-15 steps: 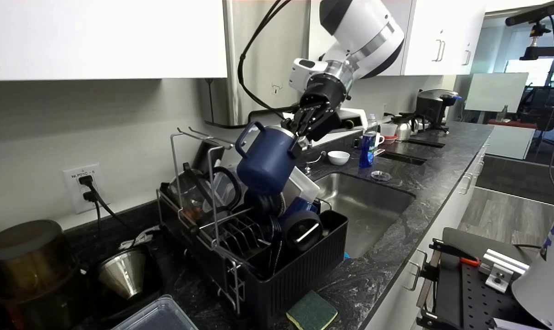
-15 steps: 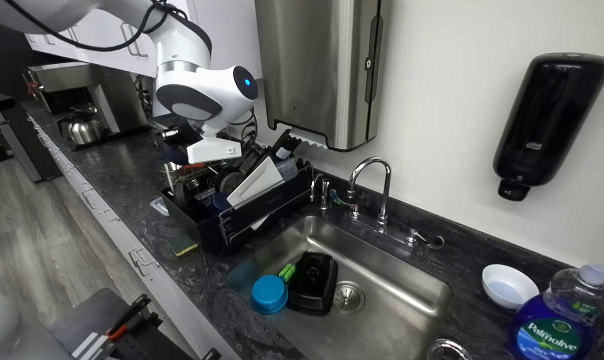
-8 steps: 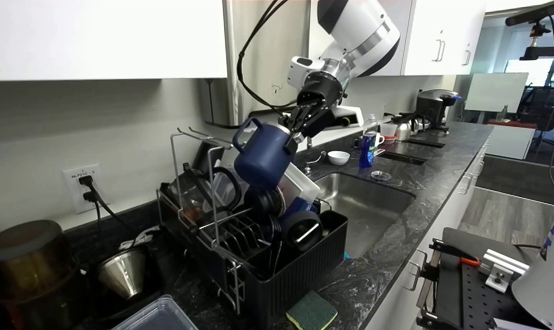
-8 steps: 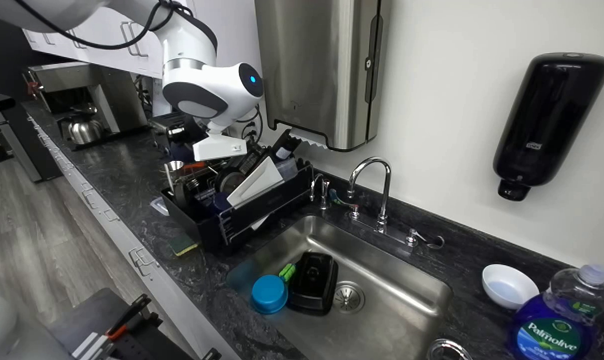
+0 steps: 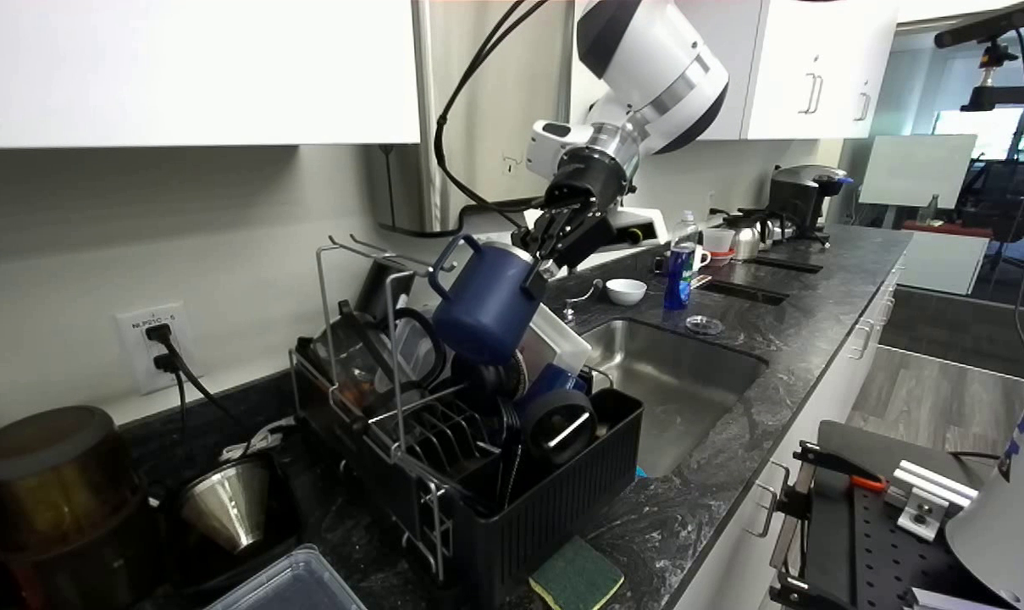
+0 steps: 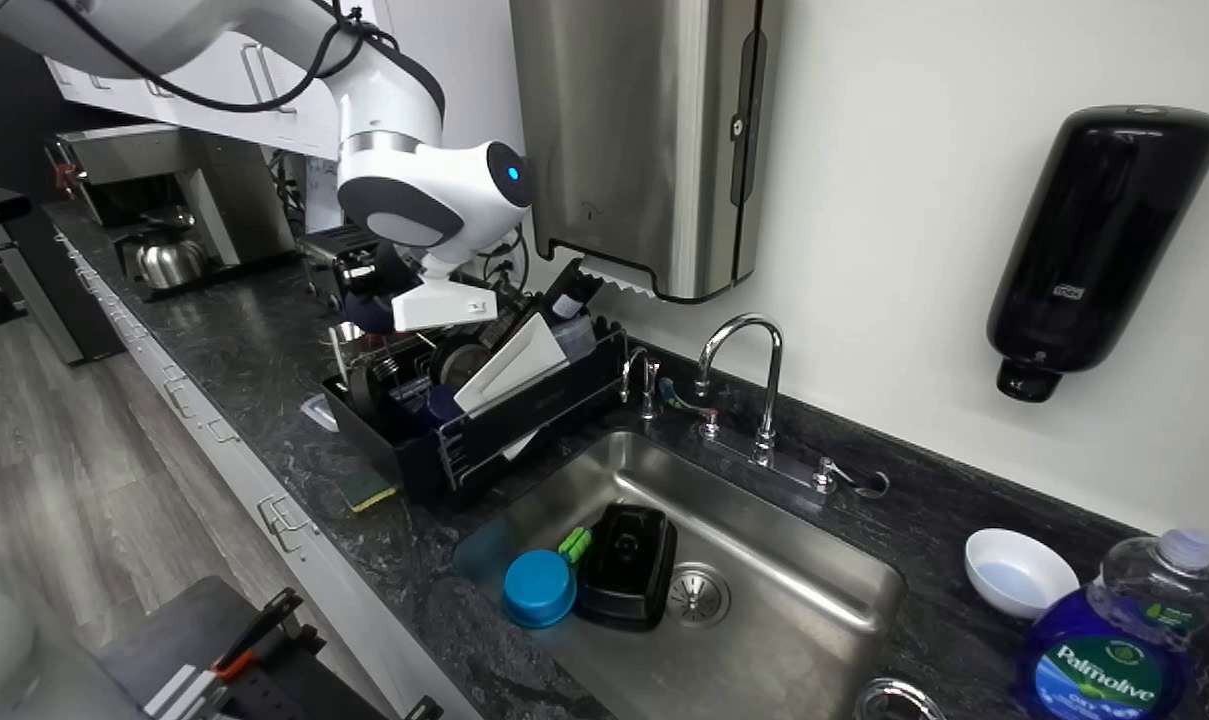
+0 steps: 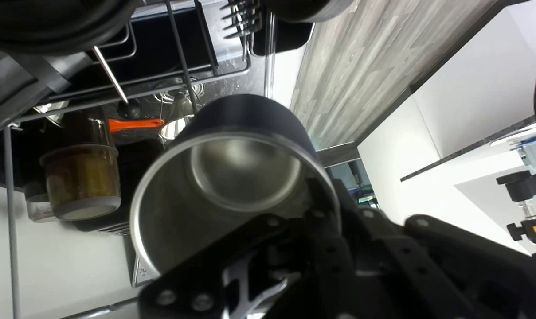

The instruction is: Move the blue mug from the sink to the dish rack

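Nearest in an exterior view was the black plastic dish rack, very full. Above it hung the round dark-blue mug, tipped a bit; I could not tell if it touched what lay below. The black two-finger gripper had its jaws clamped on the mug's rim, one finger inside, one outside. Farther back was the shiny steel sink. Carrying looked almost done. Next, the mug seemed to need a free spot, a slow trip down, then letting go.

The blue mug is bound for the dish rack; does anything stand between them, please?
Black dishware in the dish rack may: it shows right below the blue mug in an exterior view, though depth is unclear.
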Tool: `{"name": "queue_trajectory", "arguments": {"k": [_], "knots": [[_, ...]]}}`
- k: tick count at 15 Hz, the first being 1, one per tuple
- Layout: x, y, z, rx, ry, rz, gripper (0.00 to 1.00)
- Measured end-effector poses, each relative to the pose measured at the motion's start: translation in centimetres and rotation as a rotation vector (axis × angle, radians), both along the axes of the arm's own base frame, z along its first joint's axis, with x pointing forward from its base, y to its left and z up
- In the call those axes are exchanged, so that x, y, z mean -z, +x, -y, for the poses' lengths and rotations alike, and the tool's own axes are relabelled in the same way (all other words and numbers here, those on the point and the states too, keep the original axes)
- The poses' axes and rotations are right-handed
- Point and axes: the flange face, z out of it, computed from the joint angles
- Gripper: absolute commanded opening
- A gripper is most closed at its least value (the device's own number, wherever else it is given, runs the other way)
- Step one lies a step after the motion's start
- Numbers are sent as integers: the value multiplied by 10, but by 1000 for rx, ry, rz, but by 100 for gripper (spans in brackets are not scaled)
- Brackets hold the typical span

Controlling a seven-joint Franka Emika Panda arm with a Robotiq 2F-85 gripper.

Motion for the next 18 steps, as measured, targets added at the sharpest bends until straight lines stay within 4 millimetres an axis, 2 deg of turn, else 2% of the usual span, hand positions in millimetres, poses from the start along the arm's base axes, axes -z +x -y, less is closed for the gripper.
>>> {"name": "queue_trajectory", "arguments": {"k": [4,5,6,8,15,18], "knots": [[0,1,0,-1,0,1,2],[0,1,0,-3,0,0,32],[0,1,-1,-6,2,-2,33],[1,0,-2,-16,1,-6,45],[-1,-2,-1,-47,2,-17,95],[0,-2,9,-48,-14,-18,100]]}}
